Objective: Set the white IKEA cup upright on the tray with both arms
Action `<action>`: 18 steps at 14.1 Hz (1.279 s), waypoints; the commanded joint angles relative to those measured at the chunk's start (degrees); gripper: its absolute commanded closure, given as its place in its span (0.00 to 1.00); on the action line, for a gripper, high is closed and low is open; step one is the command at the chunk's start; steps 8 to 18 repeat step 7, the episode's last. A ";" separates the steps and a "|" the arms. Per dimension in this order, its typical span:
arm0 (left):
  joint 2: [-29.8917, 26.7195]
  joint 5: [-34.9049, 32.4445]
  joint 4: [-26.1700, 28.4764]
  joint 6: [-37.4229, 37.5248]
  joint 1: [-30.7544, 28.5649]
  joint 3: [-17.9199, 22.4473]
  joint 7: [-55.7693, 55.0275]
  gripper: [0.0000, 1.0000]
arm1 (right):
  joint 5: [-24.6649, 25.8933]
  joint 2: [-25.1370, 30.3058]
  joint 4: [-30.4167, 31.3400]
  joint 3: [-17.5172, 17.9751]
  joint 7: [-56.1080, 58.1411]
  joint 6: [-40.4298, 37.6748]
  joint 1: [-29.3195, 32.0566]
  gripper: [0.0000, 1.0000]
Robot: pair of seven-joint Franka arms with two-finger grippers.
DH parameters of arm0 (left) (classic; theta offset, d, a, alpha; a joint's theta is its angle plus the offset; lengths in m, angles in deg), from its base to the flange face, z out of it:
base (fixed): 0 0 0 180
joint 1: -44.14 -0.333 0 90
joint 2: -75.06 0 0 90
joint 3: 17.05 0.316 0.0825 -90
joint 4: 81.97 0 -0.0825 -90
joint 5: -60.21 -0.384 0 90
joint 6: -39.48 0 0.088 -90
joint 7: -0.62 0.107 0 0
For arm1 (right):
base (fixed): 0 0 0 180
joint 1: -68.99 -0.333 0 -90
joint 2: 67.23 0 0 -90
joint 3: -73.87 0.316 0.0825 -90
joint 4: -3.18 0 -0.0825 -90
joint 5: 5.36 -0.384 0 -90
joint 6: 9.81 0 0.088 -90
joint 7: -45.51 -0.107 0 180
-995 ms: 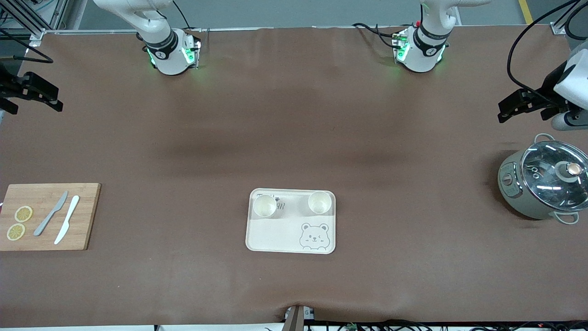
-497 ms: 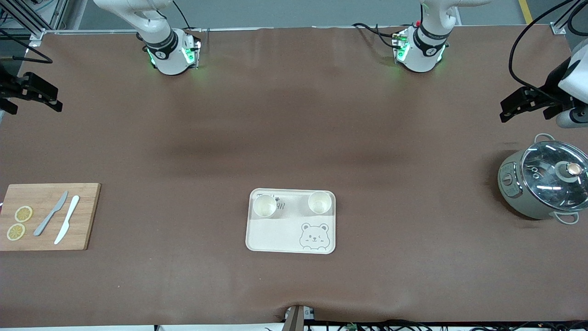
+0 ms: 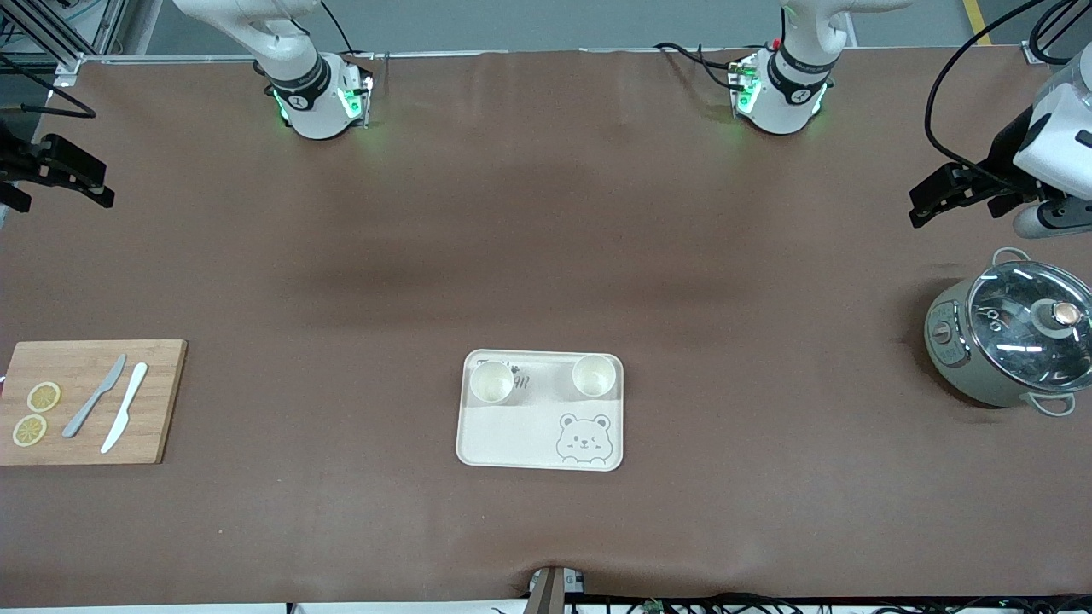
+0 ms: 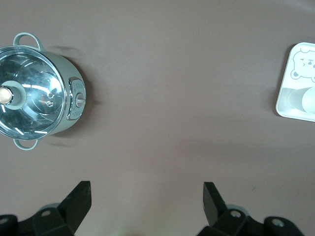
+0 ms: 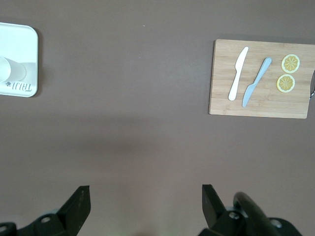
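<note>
The table [image 3: 546, 256] is carrying everything, and both arms are parked at its ends, waiting. The left gripper [image 3: 947, 194] is hanging with its jaws spread wide and empty over bare table at the left arm's end; the grey pot [image 3: 1011, 341] with its glass lid is standing close below it, nearer the front camera, and looks like it has no part in this job. The right gripper [image 3: 64, 175] is hanging likewise, spread and holding nothing, over the right arm's end, with the wooden cutting board [image 3: 90, 401] below it, bearing two knives [image 3: 111, 407] and two lemon slices [image 3: 36, 414]. The tray [image 3: 529, 439] is lying well apart from both grippers, midway between them and toward the front camera. Two white cups [image 3: 492, 381] are standing upright, mouths up, on the tray's edge farthest from the camera, one at each corner, apart from each other; probably each arm is serving its own side. Judging by this, the placing seems finished
</note>
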 commanded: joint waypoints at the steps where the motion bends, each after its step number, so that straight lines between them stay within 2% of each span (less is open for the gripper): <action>1: -0.41 0.86 -0.74 1.13 -0.56 -0.38 -0.34 0.00 | 0.60 1.74 1.75 0.06 0.12 0.95 0.25 0.00; 18: -0.23 0.86 -1.18 1.13 -0.65 -0.38 0.01 0.00 | 0.60 1.74 1.66 0.06 0.12 0.86 0.25 0.00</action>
